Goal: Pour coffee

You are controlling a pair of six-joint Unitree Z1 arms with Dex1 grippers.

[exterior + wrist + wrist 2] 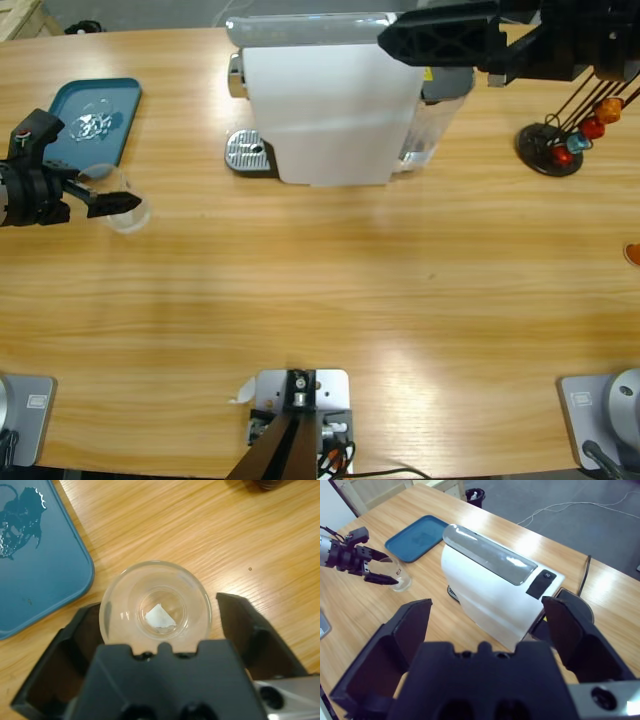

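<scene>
Straddling the glass [155, 605], left claw [160, 625] hides its near rim

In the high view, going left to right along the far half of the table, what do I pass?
Blue tray → clear glass tumbler between the open jaws of the left gripper → white coffee machine → capsule stand holding orange, red and blue capsules.

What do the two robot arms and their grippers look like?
Both grippers are black. The left gripper has a blocky body with round holes and two broad, angular fingers; a silver plate shows beside it. The right gripper looks the same. From above, the left arm's wrist is black too.
</scene>
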